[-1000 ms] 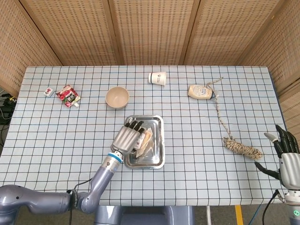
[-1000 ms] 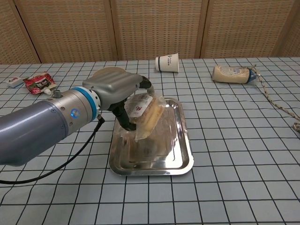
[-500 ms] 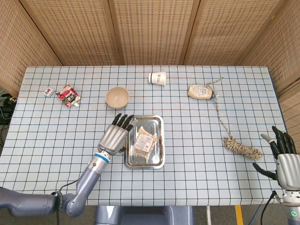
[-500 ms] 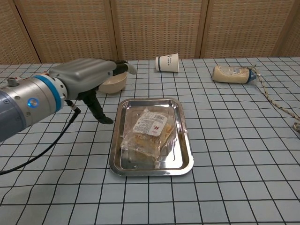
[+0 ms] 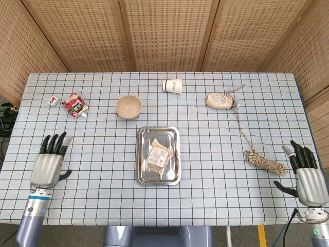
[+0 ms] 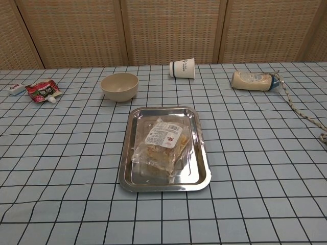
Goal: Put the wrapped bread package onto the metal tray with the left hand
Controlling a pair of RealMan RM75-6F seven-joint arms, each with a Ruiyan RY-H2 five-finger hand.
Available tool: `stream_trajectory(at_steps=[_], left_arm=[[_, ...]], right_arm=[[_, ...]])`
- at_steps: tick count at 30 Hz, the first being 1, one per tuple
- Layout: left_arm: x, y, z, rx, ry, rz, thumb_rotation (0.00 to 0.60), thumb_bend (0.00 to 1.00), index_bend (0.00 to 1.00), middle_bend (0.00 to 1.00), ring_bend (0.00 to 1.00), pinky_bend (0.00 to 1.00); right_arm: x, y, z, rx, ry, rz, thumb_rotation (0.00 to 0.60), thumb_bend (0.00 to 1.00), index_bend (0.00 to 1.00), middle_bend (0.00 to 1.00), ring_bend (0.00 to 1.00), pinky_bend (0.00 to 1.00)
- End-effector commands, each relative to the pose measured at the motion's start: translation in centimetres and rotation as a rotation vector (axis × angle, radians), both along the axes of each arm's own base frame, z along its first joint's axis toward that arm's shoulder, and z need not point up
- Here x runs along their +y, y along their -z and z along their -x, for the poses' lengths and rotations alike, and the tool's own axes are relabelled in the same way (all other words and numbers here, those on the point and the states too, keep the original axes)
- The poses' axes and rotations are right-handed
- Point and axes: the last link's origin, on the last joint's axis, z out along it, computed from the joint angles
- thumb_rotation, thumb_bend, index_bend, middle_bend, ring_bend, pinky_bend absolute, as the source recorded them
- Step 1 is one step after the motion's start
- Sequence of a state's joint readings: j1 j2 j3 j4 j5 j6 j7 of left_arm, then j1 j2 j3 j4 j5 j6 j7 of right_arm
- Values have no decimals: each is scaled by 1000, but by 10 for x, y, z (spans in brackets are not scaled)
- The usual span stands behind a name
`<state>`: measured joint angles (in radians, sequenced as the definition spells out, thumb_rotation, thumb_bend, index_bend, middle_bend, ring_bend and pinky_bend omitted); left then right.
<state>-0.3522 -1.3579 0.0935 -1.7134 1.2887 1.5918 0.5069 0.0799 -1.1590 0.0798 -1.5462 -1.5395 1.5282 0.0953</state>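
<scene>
The wrapped bread package (image 5: 158, 156) (image 6: 162, 143) lies flat inside the metal tray (image 5: 142, 176) (image 6: 202, 173) near the middle of the table. My left hand (image 5: 48, 164) hovers at the table's front left, far from the tray, fingers apart and holding nothing. My right hand (image 5: 305, 175) sits at the front right corner, fingers spread, also empty. Neither hand appears in the chest view.
A beige bowl (image 5: 128, 106) (image 6: 119, 86) stands behind the tray. A tipped paper cup (image 5: 172, 86) (image 6: 183, 68), a sauce bottle (image 5: 220, 100) (image 6: 252, 80) and a coiled rope (image 5: 264, 161) lie to the right. A red pouch (image 5: 74, 105) (image 6: 43, 90) lies far left.
My left hand let go of the bread package, which dropped flat into the tray, and then drew back to the front left of the table. My right hand barely shifted.
</scene>
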Motion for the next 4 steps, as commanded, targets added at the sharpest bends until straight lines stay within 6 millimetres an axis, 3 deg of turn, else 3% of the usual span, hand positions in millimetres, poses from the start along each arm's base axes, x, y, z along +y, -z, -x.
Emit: stream_trajectory(at_steps=[1,4], left_arm=[[-27,-20,31,17,-15,-49,600,103,0,0,0,0],[-36,-24,41,2,-28,-55,600,104,0,0,0,0]], right_arm=[[0,2,0,4,-1,-3,600,0,123,0,0,0],[0,4,0,10,0,-11,600,0,123,0,0,0]])
